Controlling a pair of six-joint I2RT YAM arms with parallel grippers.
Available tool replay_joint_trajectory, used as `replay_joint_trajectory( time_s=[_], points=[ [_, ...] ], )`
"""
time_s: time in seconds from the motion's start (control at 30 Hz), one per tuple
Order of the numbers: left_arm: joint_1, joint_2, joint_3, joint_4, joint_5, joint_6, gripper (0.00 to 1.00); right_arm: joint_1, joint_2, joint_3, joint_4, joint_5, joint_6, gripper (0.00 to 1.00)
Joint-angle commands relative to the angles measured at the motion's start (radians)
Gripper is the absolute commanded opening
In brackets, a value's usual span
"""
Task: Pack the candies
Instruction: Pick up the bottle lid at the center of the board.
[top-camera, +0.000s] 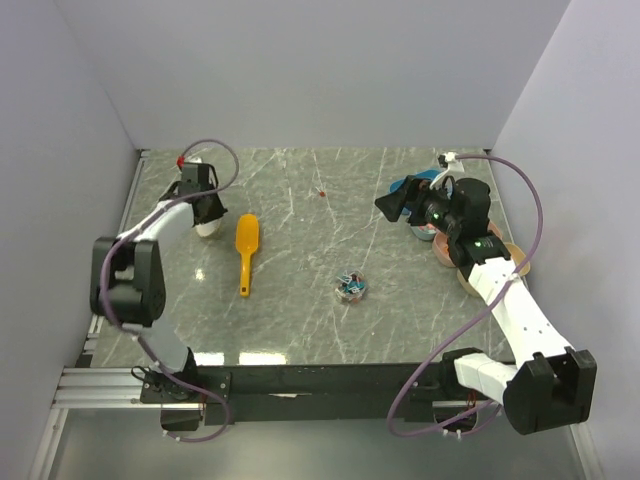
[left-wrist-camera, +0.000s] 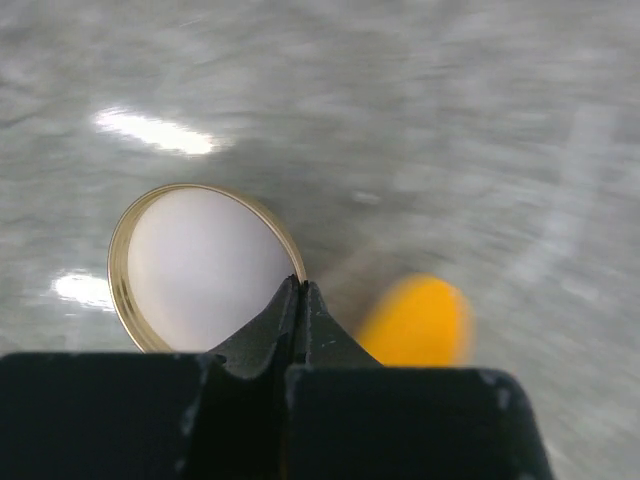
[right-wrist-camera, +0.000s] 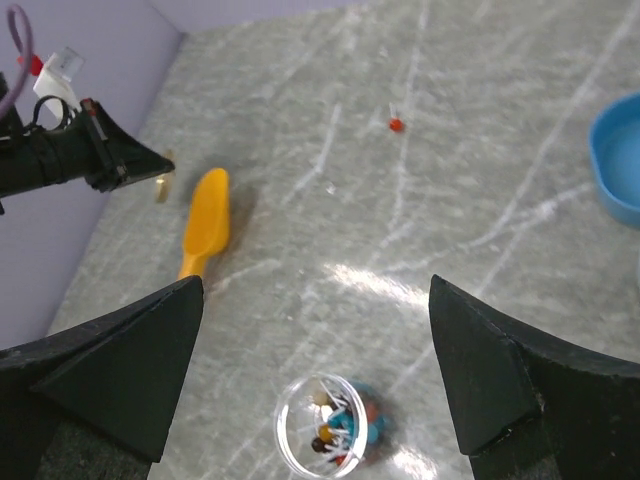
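The candies (right-wrist-camera: 345, 432), tiny blue, dark, red and white sweets, sit in a small clear jar (top-camera: 350, 288) mid-table. My right gripper (right-wrist-camera: 316, 290) hangs wide open above and behind the jar, with nothing between its fingers; the top view shows it at the right (top-camera: 393, 205). My left gripper (left-wrist-camera: 300, 287) is at the far left (top-camera: 203, 205), shut on the edge of a gold-rimmed white lid (left-wrist-camera: 205, 265). The lid stays sharp while the table behind it is blurred. The right wrist view shows the lid (right-wrist-camera: 162, 188) edge-on at the left gripper's tip.
An orange scoop (top-camera: 246, 250) lies just right of the left gripper. A lone red sweet (top-camera: 322, 194) rests near the back. A blue bowl (top-camera: 410, 186) and brown bowls (top-camera: 492, 272) sit under the right arm. Walls close in on three sides.
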Motion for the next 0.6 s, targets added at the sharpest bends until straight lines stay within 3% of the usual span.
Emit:
replay_joint_trajectory(
  time_s=[0.0, 0.2, 0.37, 0.47, 0.57],
  points=[
    [0.001, -0.175, -0.020, 0.089, 0.291, -0.033, 0.01, 0.001, -0.012, -0.019, 0.158, -0.083, 0.036, 1.00],
    [0.001, -0.300, -0.092, 0.234, 0.641, -0.139, 0.01, 0.000, 0.080, -0.022, 0.313, -0.269, 0.186, 0.98],
    [-0.015, -0.348, -0.202, 0.527, 0.887, -0.381, 0.01, 0.033, 0.165, -0.013, 0.401, -0.283, 0.257, 1.00],
    [-0.045, -0.364, -0.278, 0.748, 0.932, -0.555, 0.01, 0.110, 0.218, 0.040, 0.363, -0.274, 0.211, 1.00],
    [-0.079, -0.361, -0.334, 0.893, 0.938, -0.720, 0.01, 0.186, 0.278, 0.062, 0.435, -0.256, 0.224, 1.00]
  ],
)
